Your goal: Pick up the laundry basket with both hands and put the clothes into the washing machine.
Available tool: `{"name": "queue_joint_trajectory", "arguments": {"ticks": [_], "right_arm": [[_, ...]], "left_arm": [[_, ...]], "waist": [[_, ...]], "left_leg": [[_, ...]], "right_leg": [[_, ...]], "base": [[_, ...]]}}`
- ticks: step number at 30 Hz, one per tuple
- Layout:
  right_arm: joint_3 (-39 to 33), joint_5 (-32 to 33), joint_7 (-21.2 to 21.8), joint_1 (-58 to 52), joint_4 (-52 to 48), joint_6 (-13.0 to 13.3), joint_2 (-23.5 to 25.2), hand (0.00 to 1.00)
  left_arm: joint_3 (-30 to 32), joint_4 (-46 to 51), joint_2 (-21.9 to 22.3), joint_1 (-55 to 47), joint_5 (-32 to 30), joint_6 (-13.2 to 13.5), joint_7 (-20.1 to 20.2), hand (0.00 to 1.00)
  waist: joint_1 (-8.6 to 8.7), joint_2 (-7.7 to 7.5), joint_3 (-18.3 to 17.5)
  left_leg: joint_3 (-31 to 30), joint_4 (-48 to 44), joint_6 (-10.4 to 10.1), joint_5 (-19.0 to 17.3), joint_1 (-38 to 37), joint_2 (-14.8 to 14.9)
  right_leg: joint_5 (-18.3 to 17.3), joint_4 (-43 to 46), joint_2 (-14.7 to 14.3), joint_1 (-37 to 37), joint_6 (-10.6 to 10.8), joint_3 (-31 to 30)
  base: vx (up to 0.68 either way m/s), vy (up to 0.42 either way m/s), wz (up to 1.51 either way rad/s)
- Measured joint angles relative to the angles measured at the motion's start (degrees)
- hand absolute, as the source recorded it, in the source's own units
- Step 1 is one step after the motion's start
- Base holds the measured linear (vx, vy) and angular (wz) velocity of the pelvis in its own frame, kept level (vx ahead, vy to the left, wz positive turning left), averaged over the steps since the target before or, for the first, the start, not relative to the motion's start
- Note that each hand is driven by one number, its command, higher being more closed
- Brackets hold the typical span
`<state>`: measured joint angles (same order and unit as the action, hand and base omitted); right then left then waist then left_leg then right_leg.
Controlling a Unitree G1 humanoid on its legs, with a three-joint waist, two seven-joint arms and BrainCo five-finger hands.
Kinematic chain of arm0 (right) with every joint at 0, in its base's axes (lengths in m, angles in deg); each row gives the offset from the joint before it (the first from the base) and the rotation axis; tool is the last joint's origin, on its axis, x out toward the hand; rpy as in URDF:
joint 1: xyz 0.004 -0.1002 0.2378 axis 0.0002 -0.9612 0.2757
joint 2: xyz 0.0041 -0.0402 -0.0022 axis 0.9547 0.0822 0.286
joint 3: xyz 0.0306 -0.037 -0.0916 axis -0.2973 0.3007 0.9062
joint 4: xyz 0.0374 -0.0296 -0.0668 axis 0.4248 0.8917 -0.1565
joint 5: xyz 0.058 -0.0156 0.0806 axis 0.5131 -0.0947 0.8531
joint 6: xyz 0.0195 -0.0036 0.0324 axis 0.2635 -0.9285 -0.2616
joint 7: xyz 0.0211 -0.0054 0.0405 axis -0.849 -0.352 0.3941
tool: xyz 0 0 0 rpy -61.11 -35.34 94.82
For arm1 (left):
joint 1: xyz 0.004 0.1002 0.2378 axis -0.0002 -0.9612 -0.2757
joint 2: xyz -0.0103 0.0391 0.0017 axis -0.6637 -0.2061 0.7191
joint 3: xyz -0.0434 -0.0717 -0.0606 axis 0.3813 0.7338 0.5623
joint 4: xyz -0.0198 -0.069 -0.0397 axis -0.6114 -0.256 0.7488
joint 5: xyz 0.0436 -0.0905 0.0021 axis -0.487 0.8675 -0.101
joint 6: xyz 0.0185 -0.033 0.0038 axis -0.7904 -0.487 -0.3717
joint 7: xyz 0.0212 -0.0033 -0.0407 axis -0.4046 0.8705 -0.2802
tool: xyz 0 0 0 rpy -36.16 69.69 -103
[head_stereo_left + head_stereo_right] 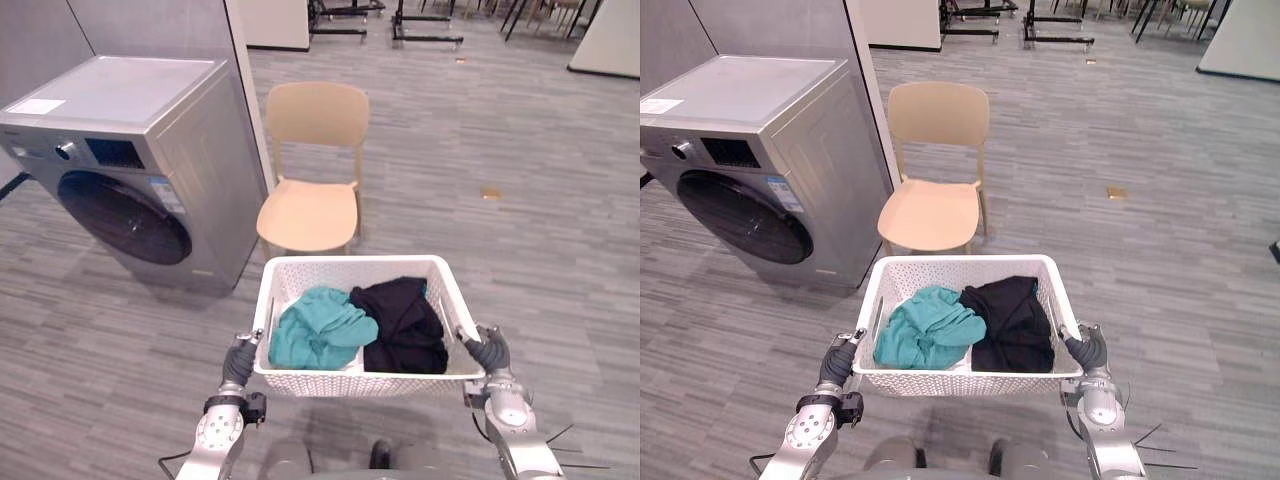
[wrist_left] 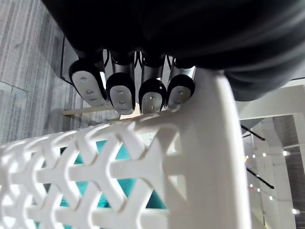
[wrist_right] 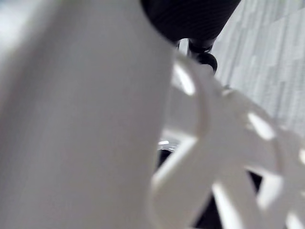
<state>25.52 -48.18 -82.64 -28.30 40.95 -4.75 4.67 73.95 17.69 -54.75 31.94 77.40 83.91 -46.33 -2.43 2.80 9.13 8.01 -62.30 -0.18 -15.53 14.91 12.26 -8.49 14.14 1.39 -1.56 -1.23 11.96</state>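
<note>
The left hand [image 1: 240, 362] and right hand [image 1: 488, 352] each clench a side rim of the white laundry basket [image 1: 340, 270], which holds a teal garment [image 1: 315, 325] and a black garment [image 1: 405, 325].

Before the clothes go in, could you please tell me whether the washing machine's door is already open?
No, the washing machine has its round dark door shut flat against its front.
</note>
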Motion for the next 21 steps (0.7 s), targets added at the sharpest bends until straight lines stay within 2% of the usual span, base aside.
{"name": "queue_joint_trajectory", "arguments": {"ticks": [1, 2, 3, 4, 5, 6, 7, 9, 10, 11, 13, 14, 15, 17, 19, 20, 21], "right_arm": [[-0.3, 0.1, 0.0, 0.3, 0.0, 0.2, 0.1, 1.00], [-0.8, 0.1, 0.0, 1.3, 0.0, 0.4, 0.1, 1.00], [-1.2, 0.0, 0.0, 1.8, 0.3, 0.4, 0.1, 1.00], [-1.3, 0.1, 0.0, 1.8, 0.5, 0.4, 0.0, 1.00], [-1.5, 0.1, 0.0, 1.8, 0.9, 0.4, 0.0, 1.00], [-1.5, 0.1, 0.0, 1.8, 1.7, 0.4, 0.4, 1.00], [-2.0, 0.0, 0.0, 1.8, 3.2, 0.4, 2.4, 1.00], [-2.1, -0.2, 0.3, 2.0, 3.6, 0.4, 1.8, 1.00], [-2.1, -0.6, 0.4, 2.1, 4.1, 0.4, 2.2, 1.00], [-2.0, -1.0, 0.5, 2.3, 5.4, 0.4, 2.6, 1.00], [-2.0, -1.2, 0.6, 2.3, 7.8, 0.4, 3.4, 1.00], [-1.8, -1.3, 0.6, 2.4, 9.3, 0.4, 3.9, 1.00], [-1.4, -1.3, 0.6, 2.6, 9.6, 0.4, 3.9, 1.00], [-0.6, -1.3, 0.6, 3.5, 9.6, 0.5, 3.5, 1.00], [-0.4, -1.8, 0.6, 4.3, 9.6, 0.5, 2.8, 1.00], [-0.3, -1.9, 0.6, 4.4, 9.6, 0.5, 2.5, 1.00], [-0.1, -2.3, 0.6, 4.2, 9.6, 0.5, 2.5, 1.00]], "left_arm": [[0.0, 0.0, 0.0, 0.2, 0.0, 0.1, 0.0, 1.00], [0.0, 0.0, 0.1, 0.7, 0.0, 0.3, 0.0, 1.00], [-0.1, 0.0, 0.1, 1.2, 0.0, 0.2, 0.1, 1.00], [-0.1, 0.0, 0.2, 1.5, 0.0, 0.2, 0.1, 1.00], [-0.1, 0.6, 0.5, 1.4, 0.0, 0.2, 0.1, 1.00], [-0.1, 0.6, 0.5, 1.3, 0.0, 0.2, 0.1, 1.00], [0.0, 0.6, -0.3, 1.5, 0.0, 0.0, 0.0, 1.00], [-0.1, 0.5, 0.0, 1.6, -0.1, -0.3, 0.0, 1.00], [-0.1, 0.5, -0.2, 1.4, -0.1, -0.4, 0.0, 1.00], [-0.1, 0.5, -0.5, 1.2, -0.1, -0.7, 0.0, 1.00], [-0.1, 0.5, -0.8, 0.9, -0.1, -1.1, 0.0, 1.00], [-0.1, 0.4, -1.0, 0.8, -0.1, -1.1, 0.0, 1.00], [0.0, 0.5, -1.7, 0.9, -0.1, -1.0, 0.0, 1.00], [0.0, 0.4, -2.8, 1.1, -0.1, -0.9, 0.0, 1.00], [-0.1, 0.4, -2.8, 1.4, -0.1, -0.9, 0.0, 1.00], [-0.1, 0.4, -2.8, 1.7, -0.1, -0.9, 0.0, 1.00], [-0.1, 0.1, -2.9, 1.7, -0.2, -0.9, 0.0, 1.00]], "waist": [[-0.21, -0.77, 0.1], [-0.54, -1.32, 0.3], [-0.90, -1.68, 0.6], [-1.19, -1.76, 0.7], [-1.53, -0.06, 0.1], [-1.56, -0.21, 0.1], [-1.52, -2.98, -0.7], [-1.63, -3.27, -0.8], [-1.69, -3.62, -0.6], [-1.59, -4.15, 0.0], [-1.15, -4.01, 0.5], [0.05, -3.81, 0.6], [0.15, -3.51, 0.5], [0.15, -3.58, 0.5], [0.41, -3.41, 0.6], [0.89, -3.53, 0.6], [1.73, -3.82, 0.5]], "left_leg": [[0.1, 3.9, -0.1, -0.2, 1.5, -0.5], [-0.2, 14.0, -0.3, 0.0, 3.9, -1.8], [-0.7, 24.3, -1.7, 1.1, 5.2, -3.0], [-1.2, 30.3, -3.1, 2.7, 5.1, -3.6], [-2.6, 41.3, -4.3, 10.4, 3.8, -4.1], [-2.3, 41.2, -2.1, 14.1, 3.0, -4.5], [-0.7, 38.9, -0.6, 11.1, 3.1, -7.1], [1.5, 34.8, 1.8, 5.2, 3.1, -9.3], [3.0, 34.8, 2.4, 3.5, 1.4, -10.1], [4.2, 35.1, 3.3, 1.6, -1.9, -11.6], [5.0, 35.7, 5.0, 0.1, -7.0, -12.6], [5.0, 37.8, 5.5, -0.5, -11.3, -13.1], [5.2, 40.8, 5.4, -0.4, -14.4, -13.4], [5.4, 43.8, 5.4, -0.4, -17.3, -13.8], [4.8, 45.2, 4.6, -0.8, -18.9, -13.9], [4.2, 45.3, 3.8, -1.3, -19.7, -14.1], [2.8, 45.2, 2.5, -2.0, -20.7, -14.6]], "right_leg": [[-0.1, -1.2, 0.6, -1.0, 0.6, -0.2], [-0.4, -3.0, 2.0, -3.2, 2.0, -0.6], [-0.8, -4.5, 3.3, -4.9, 3.6, -1.0], [-1.1, -5.3, 3.8, -5.8, 4.6, -1.3], [-2.3, -6.9, 3.4, -8.2, 7.1, -2.1], [-2.9, -7.5, 4.0, -9.5, 8.0, -2.7], [-3.7, -7.3, 7.4, -10.1, 8.5, -3.3], [-4.5, 4.8, 11.2, -5.1, 9.7, -7.1], [-3.9, 14.9, 12.9, -0.8, 10.6, -9.2], [-0.8, 28.6, 14.7, 4.8, 11.1, -11.6], [-0.6, 43.6, 15.9, 9.3, 9.6, -11.0], [-2.1, 48.9, 16.6, 11.7, 7.3, -6.9], [-3.2, 48.2, 16.6, 13.8, 6.6, -3.2], [-5.0, 42.7, 16.4, 16.9, 6.0, 1.6], [-5.3, 33.6, 14.2, 19.2, 5.5, 3.7], [-5.0, 27.4, 12.0, 19.9, 5.3, 3.9], [-2.7, 20.1, 9.4, 19.6, 4.3, 3.3]], "base": [[0.49, 0.132, -0.21], [0.58, 0.225, -0.15], [0.47, 0.236, -0.14], [0.48, 0.287, -0.19], [0.37, 0.224, -0.18], [0.49, 0.302, -0.13], [0.51, 0.306, -0.08], [0.58, 0.404, -0.24], [0.43, 0.347, -0.42], [0.34, 0.259, -0.36], [0.37, 0.200, -0.10], [0.49, 0.215, 0.00], [0.48, 0.182, -0.07], [0.38, 0.100, -0.12], [0.39, 0.026, 0.06], [0.44, -0.028, 0.38], [0.39, -0.048, 0.43]]}}
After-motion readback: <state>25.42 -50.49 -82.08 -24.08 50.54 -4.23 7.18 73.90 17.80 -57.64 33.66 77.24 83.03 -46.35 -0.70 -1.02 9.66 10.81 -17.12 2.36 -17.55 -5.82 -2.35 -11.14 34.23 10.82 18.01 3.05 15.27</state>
